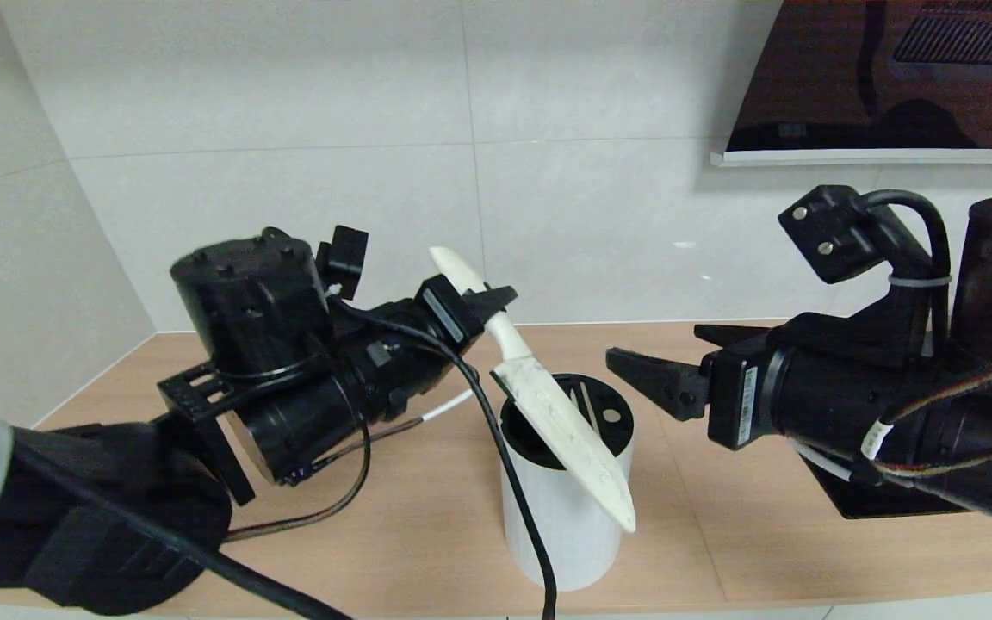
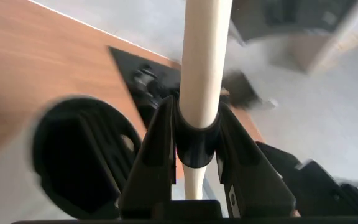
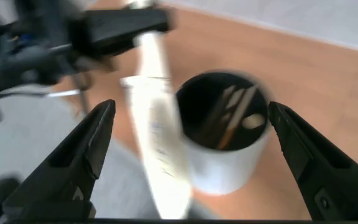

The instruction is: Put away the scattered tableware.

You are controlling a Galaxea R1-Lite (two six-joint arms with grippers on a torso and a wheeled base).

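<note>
The left gripper [image 1: 472,308] is clamped on the handle of the knife [image 1: 552,409]. The knife is tilted with its blade down, close by the holder [image 1: 565,525], which stands near the front edge of the counter [image 1: 427,517]. The right gripper [image 1: 664,357] hovers just beside the holder's rim, its jaws apart.

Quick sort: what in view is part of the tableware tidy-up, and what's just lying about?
Job:
- white knife, clamped in the left pincer
- white utensil holder on the counter
- empty slots in the holder
- right pincer, open, near the holder

Lying about:
- black flat slab on the counter
- range hood
</note>
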